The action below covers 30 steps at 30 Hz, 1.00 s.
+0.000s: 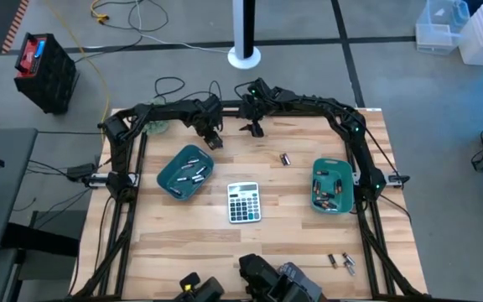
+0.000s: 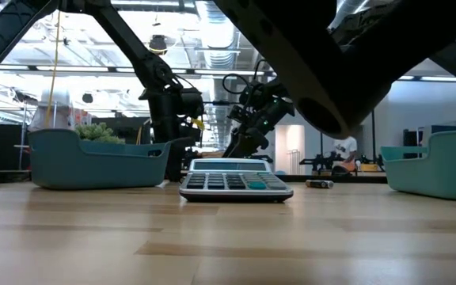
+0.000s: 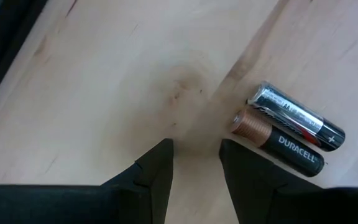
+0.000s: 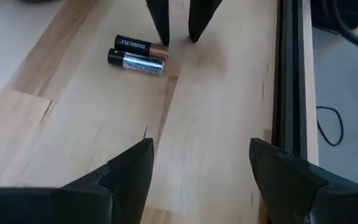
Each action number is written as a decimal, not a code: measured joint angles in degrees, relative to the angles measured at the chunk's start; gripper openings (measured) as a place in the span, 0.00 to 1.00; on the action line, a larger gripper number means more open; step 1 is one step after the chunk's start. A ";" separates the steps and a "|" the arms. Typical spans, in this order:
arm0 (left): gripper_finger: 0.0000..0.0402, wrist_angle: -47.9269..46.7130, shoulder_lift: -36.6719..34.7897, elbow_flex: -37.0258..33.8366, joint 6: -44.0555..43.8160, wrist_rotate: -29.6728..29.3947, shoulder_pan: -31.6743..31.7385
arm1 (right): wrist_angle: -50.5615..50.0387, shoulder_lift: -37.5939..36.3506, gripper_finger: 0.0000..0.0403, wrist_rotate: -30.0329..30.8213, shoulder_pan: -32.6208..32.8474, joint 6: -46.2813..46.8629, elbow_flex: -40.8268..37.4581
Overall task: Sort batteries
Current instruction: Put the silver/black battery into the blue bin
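Near the table's far edge, your left gripper [image 3: 194, 163] hangs part-open and empty just beside two touching AA batteries [image 3: 289, 130], while your right gripper [image 4: 197, 168] waits nearby, spread wide, holding nothing.

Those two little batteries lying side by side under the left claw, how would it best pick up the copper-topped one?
Judging by its pose, grip the copper-topped battery mid-body from above. The silver battery touches one long side, so the left gripper, open beside the pair, may need to separate them first.
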 joint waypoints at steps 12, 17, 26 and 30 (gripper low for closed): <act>0.33 2.16 0.26 0.31 -0.61 0.31 -1.37 | -3.83 -0.07 0.70 0.13 0.33 -2.26 0.00; 0.33 3.89 0.36 0.31 -0.98 1.52 -2.00 | -7.37 -0.07 0.70 0.12 1.76 -5.98 0.00; 0.33 5.60 0.46 0.33 -2.18 2.00 -2.68 | -8.06 -0.07 0.70 0.12 2.95 -6.83 0.00; 0.33 5.44 -0.47 0.31 -2.28 0.17 -2.42 | -12.27 -0.07 0.70 0.14 3.39 -7.07 0.00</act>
